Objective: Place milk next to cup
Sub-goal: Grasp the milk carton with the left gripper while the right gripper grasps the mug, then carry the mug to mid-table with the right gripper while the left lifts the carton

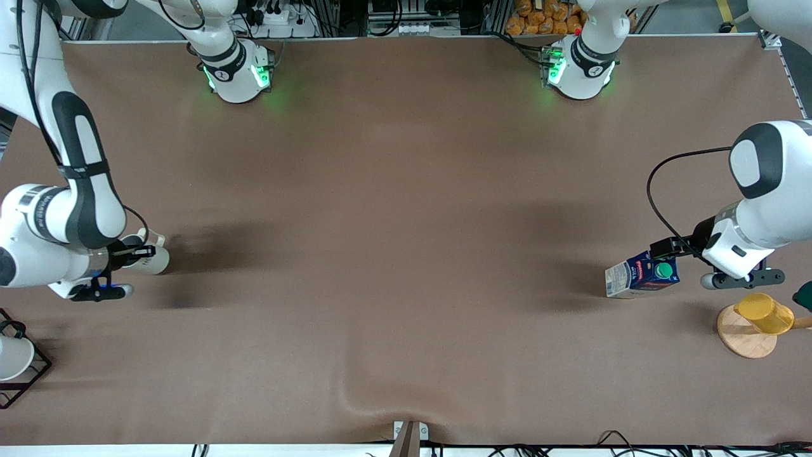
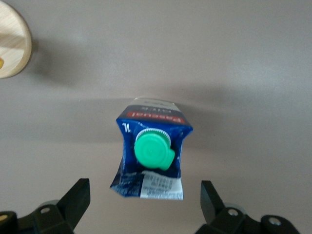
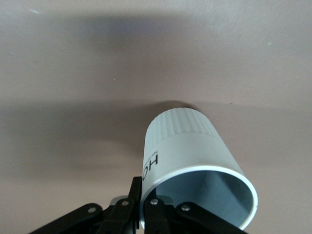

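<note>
The milk [image 1: 641, 274], a dark-blue carton with a green cap and red band, appears to stand upright toward the left arm's end of the table. My left gripper [image 1: 665, 251] is open just over it. In the left wrist view the carton [image 2: 151, 146] shows cap-up, and the left gripper [image 2: 145, 200] has a finger on each side of its top, apart from it. The cup [image 1: 152, 259], cream with dark lettering, is toward the right arm's end. My right gripper [image 1: 136, 252] is shut on its rim. The right wrist view shows the cup [image 3: 190, 146] with the right gripper [image 3: 144, 190] pinching its wall.
A round wooden stand [image 1: 745, 336] carries a yellow cup [image 1: 764, 313] nearer the front camera than the milk; the stand also shows in the left wrist view [image 2: 12, 46]. A black wire rack [image 1: 25, 374] with a white cup [image 1: 11, 357] stands near the right arm's end.
</note>
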`<control>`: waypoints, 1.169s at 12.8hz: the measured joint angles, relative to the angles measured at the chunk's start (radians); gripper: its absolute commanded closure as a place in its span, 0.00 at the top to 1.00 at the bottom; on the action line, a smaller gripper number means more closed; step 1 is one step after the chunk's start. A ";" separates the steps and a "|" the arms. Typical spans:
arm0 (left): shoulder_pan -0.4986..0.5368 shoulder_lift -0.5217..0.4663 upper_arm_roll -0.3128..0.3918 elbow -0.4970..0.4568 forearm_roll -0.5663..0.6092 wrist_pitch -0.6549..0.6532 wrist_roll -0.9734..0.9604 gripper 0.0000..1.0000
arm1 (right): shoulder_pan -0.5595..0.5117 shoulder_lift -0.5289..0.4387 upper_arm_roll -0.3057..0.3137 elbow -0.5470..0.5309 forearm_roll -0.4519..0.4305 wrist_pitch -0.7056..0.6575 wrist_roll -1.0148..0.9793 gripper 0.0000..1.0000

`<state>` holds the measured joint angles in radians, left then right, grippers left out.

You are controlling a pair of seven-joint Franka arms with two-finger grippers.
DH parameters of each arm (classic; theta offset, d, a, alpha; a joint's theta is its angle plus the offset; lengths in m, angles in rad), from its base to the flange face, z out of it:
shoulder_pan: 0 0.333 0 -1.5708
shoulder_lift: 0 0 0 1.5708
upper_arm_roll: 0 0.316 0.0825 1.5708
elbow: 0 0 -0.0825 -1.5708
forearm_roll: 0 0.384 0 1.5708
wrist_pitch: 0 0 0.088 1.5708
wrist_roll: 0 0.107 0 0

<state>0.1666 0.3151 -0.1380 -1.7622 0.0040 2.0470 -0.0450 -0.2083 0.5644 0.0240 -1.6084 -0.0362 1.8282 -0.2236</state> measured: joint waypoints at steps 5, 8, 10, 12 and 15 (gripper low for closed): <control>-0.001 0.063 0.000 0.003 0.075 0.053 0.000 1.00 | 0.004 -0.075 0.016 0.176 0.004 -0.180 -0.113 0.00; 0.001 0.071 -0.001 0.010 0.075 0.054 0.000 1.00 | 0.013 -0.113 0.072 0.249 0.006 -0.255 -0.252 0.00; -0.002 0.074 -0.003 0.011 0.075 0.054 0.000 1.00 | 0.018 -0.160 0.111 0.268 0.053 -0.269 -0.389 0.00; -0.007 0.081 -0.003 0.011 0.075 0.054 0.000 0.95 | 0.022 -0.203 0.131 0.270 0.153 -0.277 -0.580 0.00; -0.007 0.086 -0.004 0.011 0.076 0.054 0.000 0.66 | 0.043 -0.215 0.150 0.270 0.228 -0.203 -0.773 0.00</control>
<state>0.1594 0.4009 -0.1416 -1.7514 0.0795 2.1005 -0.0449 -0.1648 0.3492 0.1736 -1.3385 0.1922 1.6249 -0.9969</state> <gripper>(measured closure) 0.062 0.947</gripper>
